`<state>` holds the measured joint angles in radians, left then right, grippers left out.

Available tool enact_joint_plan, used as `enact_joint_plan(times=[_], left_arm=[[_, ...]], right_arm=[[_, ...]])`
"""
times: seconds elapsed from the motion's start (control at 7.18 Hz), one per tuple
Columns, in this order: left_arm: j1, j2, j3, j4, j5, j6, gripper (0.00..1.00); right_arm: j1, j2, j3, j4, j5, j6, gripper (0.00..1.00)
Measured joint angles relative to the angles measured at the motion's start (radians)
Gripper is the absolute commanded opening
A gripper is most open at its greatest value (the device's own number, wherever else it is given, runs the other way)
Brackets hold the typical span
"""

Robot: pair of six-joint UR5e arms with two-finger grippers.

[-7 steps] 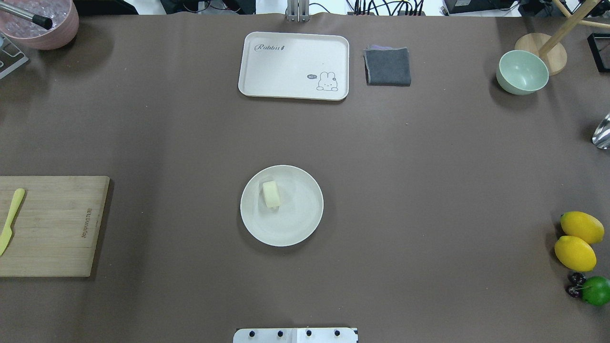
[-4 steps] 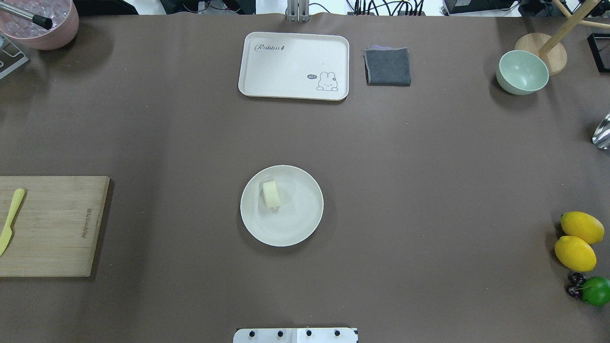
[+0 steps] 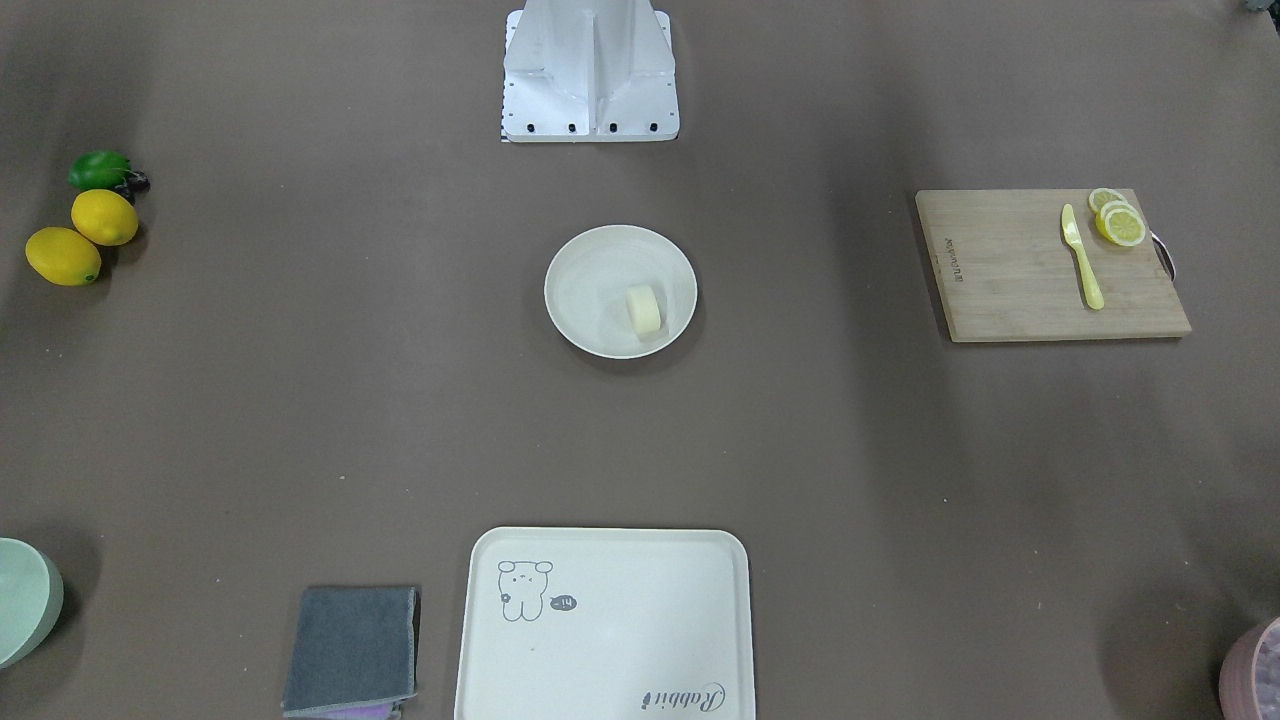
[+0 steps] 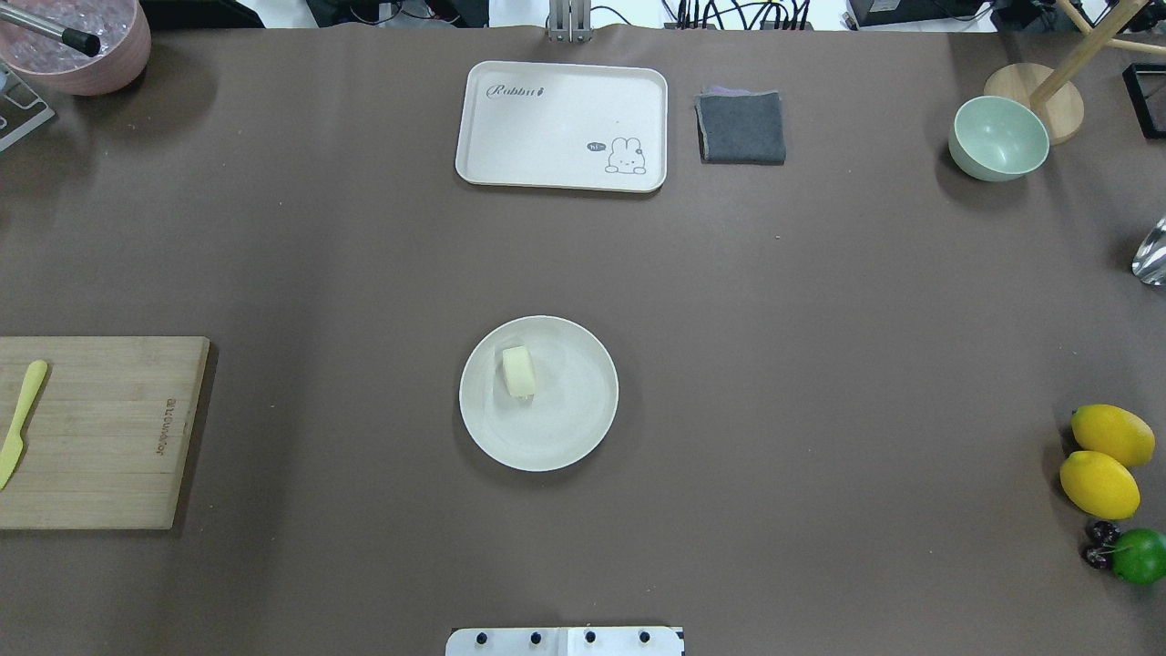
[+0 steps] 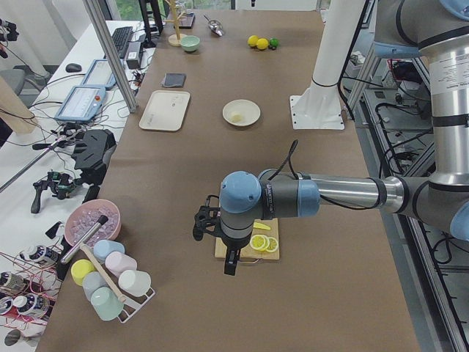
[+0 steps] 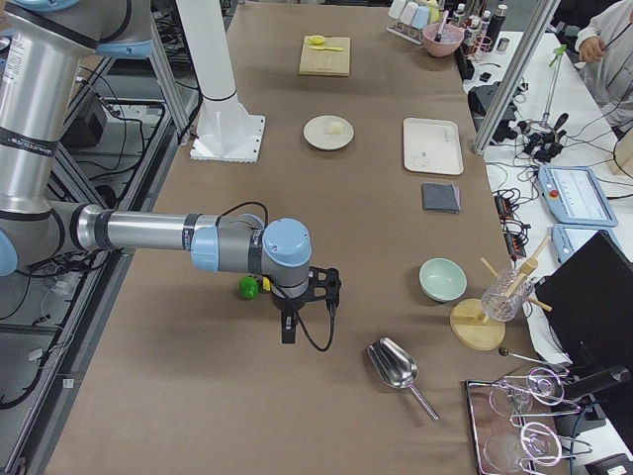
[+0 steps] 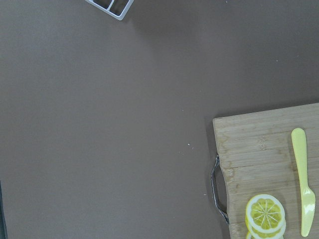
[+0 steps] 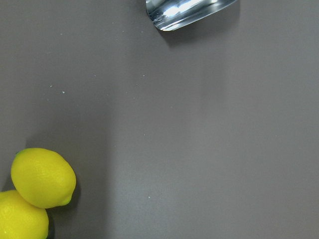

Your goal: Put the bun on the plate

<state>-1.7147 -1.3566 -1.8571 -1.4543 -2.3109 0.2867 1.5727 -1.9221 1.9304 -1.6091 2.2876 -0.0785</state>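
The pale cream bun point(image 4: 518, 371) lies on the round off-white plate point(image 4: 574, 433) in the table's middle, left of the plate's centre; it also shows in the front view as the bun point(image 3: 645, 308) on the plate point(image 3: 590, 262). Neither gripper is near it. My left gripper point(image 5: 208, 224) hangs above the table's left end beside the cutting board, and my right gripper point(image 6: 321, 284) hangs over the right end near the lemons. Only the side views show either one, so I cannot tell whether they are open or shut.
A cream tray point(image 4: 560, 123), a grey cloth point(image 4: 741, 128) and a green bowl point(image 4: 998, 137) line the far side. The wooden cutting board point(image 4: 100, 433) with a yellow knife point(image 4: 20, 421) is at the left; two lemons point(image 4: 1102, 460) and a lime point(image 4: 1139, 556) at the right.
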Motion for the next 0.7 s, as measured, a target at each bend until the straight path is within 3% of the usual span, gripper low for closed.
enact_joint_plan(times=[0.7], left_arm=[[-0.004,0.002,-0.005,-0.001,-0.002,0.0,0.97]], right_arm=[[0.009,0.001,-0.001,-0.015,-0.005,-0.018,1.0]])
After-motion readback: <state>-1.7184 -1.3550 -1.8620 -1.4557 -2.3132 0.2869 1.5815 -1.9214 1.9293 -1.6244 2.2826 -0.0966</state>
